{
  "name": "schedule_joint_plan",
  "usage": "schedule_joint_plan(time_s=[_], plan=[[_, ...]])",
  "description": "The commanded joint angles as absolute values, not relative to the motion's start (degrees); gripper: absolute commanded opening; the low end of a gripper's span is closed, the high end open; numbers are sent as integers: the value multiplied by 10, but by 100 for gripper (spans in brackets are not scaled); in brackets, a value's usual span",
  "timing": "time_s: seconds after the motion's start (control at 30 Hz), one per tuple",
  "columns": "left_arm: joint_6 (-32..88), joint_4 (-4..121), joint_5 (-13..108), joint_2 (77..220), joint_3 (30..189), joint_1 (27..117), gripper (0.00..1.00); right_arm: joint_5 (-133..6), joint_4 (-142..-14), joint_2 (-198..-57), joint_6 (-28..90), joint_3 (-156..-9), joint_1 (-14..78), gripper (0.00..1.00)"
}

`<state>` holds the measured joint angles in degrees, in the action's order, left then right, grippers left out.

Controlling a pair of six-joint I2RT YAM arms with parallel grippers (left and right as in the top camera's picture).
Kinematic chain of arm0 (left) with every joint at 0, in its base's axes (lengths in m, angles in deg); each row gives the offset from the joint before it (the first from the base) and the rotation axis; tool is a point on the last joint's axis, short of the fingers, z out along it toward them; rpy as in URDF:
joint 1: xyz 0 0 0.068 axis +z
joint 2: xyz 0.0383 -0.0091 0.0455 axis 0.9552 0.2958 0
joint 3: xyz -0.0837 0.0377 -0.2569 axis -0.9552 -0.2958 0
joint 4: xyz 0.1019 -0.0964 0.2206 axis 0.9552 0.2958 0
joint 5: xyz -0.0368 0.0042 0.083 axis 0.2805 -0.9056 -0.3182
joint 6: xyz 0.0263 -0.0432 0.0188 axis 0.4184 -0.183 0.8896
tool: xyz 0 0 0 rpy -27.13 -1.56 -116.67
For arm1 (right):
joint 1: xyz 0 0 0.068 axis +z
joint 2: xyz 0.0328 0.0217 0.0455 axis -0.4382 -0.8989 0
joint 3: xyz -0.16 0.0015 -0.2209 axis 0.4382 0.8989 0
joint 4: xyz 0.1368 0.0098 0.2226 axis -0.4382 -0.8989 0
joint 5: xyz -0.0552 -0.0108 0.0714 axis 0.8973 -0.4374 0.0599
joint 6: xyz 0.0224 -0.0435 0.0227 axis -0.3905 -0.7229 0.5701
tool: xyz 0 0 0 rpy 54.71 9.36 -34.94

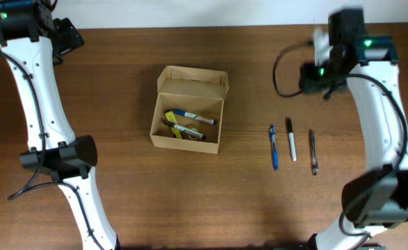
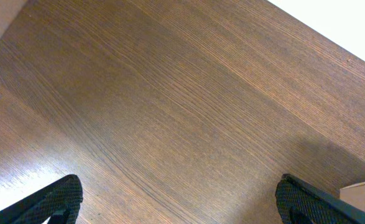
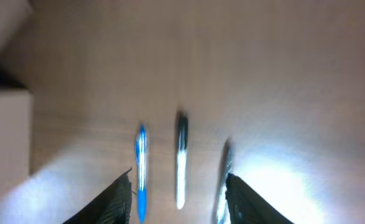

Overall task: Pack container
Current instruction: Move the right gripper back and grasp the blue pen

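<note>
Overhead: container (image 1: 188, 111) is being shown open, partly filled, mid-table; blue pen (image 1: 274, 148), white marker (image 1: 290, 139) and dark pen (image 1: 313, 151) are lying to its right.
Left wrist: left gripper (image 2: 179, 205) is being held wide, empty.
Right wrist: right gripper (image 3: 179, 202), part open and empty, is being blurred; the close-set pens risk being knocked together.

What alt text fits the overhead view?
An open tan cardboard box holding markers sits on a brown wooden table. To its right lie a blue pen, a black-and-white marker and a dark pen, side by side.
</note>
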<state>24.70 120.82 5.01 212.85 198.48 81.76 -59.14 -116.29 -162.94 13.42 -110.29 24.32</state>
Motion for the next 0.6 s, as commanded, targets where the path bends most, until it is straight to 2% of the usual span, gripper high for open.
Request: schedule_joint_plan(time_s=[0.0, 0.33, 0.57], plan=[[254, 1209, 50, 2113, 1987, 818, 100, -648, -1150, -1624, 164, -1032, 254, 48], [254, 1209, 50, 2113, 1987, 818, 100, -587, -1063, -1624, 212, -860, 332, 46], [254, 1209, 50, 2113, 1987, 818, 100, -577, -960, -1624, 241, -746, 339, 47]])
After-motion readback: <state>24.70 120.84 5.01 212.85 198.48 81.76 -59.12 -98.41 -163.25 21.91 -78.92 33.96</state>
